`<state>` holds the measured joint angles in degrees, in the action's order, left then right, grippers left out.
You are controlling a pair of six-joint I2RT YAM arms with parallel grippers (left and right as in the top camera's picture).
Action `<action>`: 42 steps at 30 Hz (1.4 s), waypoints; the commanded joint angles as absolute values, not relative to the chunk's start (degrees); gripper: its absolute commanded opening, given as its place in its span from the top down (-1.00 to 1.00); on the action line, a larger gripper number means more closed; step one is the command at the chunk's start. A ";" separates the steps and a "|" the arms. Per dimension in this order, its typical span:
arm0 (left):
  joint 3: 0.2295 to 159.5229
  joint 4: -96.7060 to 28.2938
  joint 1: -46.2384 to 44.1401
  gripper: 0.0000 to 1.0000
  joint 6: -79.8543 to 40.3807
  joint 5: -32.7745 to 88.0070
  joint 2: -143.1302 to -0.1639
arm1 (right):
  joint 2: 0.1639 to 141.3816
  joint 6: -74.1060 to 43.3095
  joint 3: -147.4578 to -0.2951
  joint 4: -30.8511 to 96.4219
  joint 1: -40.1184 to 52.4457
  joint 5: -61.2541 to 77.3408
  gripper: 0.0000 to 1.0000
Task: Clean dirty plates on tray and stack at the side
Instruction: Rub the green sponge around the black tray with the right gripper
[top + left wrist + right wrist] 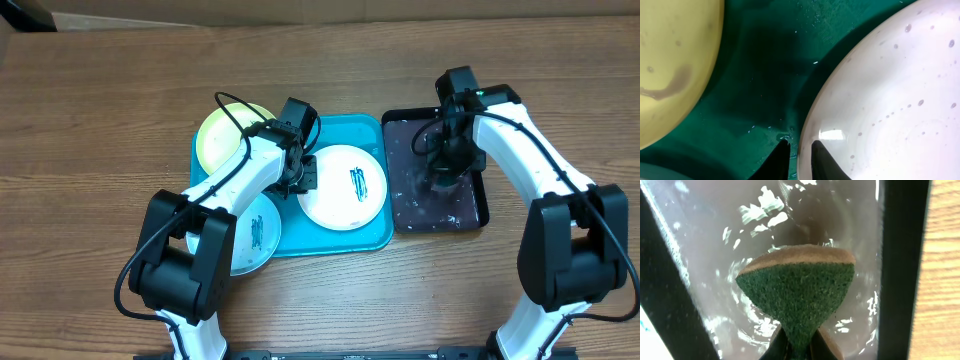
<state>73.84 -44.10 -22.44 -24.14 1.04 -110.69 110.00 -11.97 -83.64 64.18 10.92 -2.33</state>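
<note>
Pinching the green sponge [797, 295] tight between its tips, the right gripper [797, 347] holds it in the wet black tray [470, 215]. The left gripper [799, 156] has its two tips part open at the edge of the white plate [890, 100], which lies in the blue tray [372, 128]. The yellow-green plate [222, 135] and the pale blue plate [256, 238] sit on that tray's left side.

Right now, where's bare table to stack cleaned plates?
Bare table left of the turquoise tray, behind both trays, right of the black tray. Crowded: turquoise tray, with yellow-green plate, white plate, pale blue plate, left gripper; black tray, with right gripper and sponge.
</note>
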 commanded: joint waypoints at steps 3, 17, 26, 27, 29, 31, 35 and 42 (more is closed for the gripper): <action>73.54 -43.94 -22.52 0.60 -25.12 1.08 -111.28 | 107.68 -11.60 -85.19 65.28 10.92 -2.81 0.93; 73.54 -43.97 -22.52 0.57 -25.12 1.08 -111.28 | 107.70 -11.90 -79.66 61.17 10.98 2.66 0.93; 73.54 -43.99 -22.55 0.57 -25.10 1.08 -111.28 | 107.70 -12.03 -70.39 51.42 10.98 2.68 0.78; 73.54 -43.99 -22.52 0.57 -25.10 1.08 -111.28 | 107.70 -12.03 -70.08 51.29 10.98 2.68 0.72; 73.54 -43.99 -22.52 0.57 -25.10 1.08 -111.28 | 107.70 -12.01 -69.73 51.24 10.98 2.68 0.65; 73.54 -43.99 -22.55 0.57 -25.12 1.10 -111.28 | 107.70 -12.03 -69.76 51.27 10.98 2.70 0.64; 73.54 -43.99 -22.55 0.62 -25.12 1.08 -111.28 | 107.70 -12.03 -69.76 51.27 10.98 2.70 0.80; 73.54 -44.01 -22.55 0.70 -25.12 1.08 -111.28 | 107.70 -11.99 -71.50 52.66 10.96 2.68 0.93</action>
<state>73.84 -44.07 -22.44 -24.16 1.04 -110.69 109.45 -11.94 -70.65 51.77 10.92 2.61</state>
